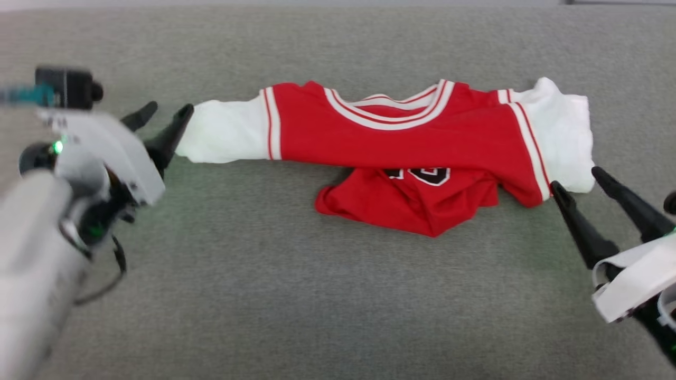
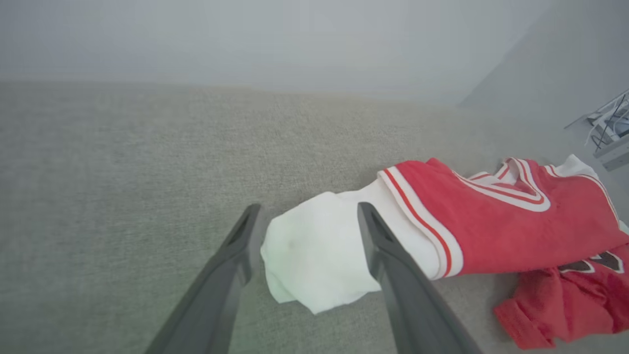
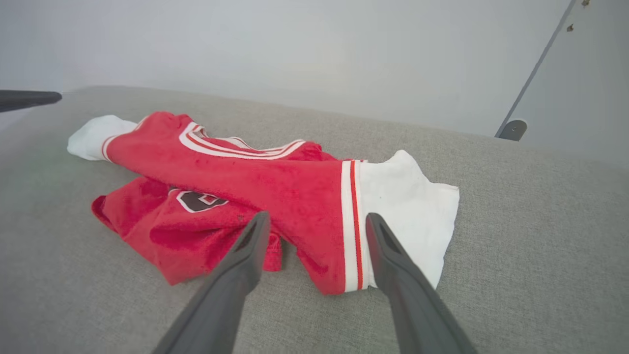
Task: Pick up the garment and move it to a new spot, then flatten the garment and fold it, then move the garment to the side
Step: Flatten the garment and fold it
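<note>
The garment [image 1: 401, 142], a red jersey with white sleeves and red-and-white striped trim, is seen lying across the middle of a grey woven surface [image 1: 264, 295], stretched sideways from sleeve to sleeve. Its striped collar [image 1: 391, 111] is turned toward the far side, while the lower body is bunched in a crumpled fold [image 1: 417, 206] on the near side, where part of a dark printed number [image 1: 422, 175] is exposed.

The left gripper [image 1: 170, 107] is held at the tip of the left white sleeve [image 1: 222, 132], its two dark fingers spread wide. In the left wrist view, the sleeve's end [image 2: 314, 255] is framed between the parted fingers of the left gripper [image 2: 309, 207]. The cloth lies slack on the surface and is not clamped. Neither finger touches it.

The right gripper [image 1: 575, 177] is likewise fully open and is poised at the near edge of the right sleeve [image 1: 560, 132], beside the striped band. In the right wrist view, that band [image 3: 351, 221] is seen between the spread fingers of the right gripper [image 3: 319, 216], with nothing gripped.
</note>
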Available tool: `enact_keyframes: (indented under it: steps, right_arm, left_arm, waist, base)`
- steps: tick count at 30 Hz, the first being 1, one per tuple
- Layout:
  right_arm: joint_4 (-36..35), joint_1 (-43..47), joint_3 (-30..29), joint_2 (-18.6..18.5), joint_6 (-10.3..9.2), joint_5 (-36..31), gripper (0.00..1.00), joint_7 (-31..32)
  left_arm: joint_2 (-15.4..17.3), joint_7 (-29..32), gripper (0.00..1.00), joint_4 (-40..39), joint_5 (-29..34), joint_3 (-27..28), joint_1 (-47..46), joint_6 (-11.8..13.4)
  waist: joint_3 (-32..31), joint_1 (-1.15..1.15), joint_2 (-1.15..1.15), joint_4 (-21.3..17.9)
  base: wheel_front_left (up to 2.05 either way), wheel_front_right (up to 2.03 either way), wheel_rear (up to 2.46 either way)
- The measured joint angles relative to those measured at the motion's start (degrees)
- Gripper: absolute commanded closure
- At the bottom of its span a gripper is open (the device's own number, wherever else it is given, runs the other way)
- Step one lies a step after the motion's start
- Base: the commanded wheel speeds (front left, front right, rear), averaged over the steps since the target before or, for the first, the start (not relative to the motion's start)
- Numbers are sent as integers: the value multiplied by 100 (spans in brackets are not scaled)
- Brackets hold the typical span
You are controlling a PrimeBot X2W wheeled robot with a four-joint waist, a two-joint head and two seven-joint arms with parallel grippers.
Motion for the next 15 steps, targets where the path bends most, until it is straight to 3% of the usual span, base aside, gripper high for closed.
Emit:
enact_keyframes:
  steps: [3,7,10,15]
  right_arm:
    - [98,-208,92,-345,0,275,0,364]
    - [293,-584,186,-1006,0,633,0,864]
    - [537,-902,281,-1499,1,902,0,1225]
    - [943,-1526,712,-2366,0,1315,0,1725]
  left_arm:
    - [-92,-1091,0,-342,416,0,502,211]
    - [-316,-2198,0,-868,868,3,1179,803]
    - [-409,-2437,0,-1336,1445,0,1611,1296]
    - [-590,-2479,0,-2125,2204,248,2211,1773]
  waist:
    - [-40,0,0,131]
    - [-65,0,0,351]
    - [-56,0,0,541]
    - [26,0,0,876]
  base:
    - [0,0,0]
    - [0,0,0]
    - [0,0,0]
    - [0,0,0]
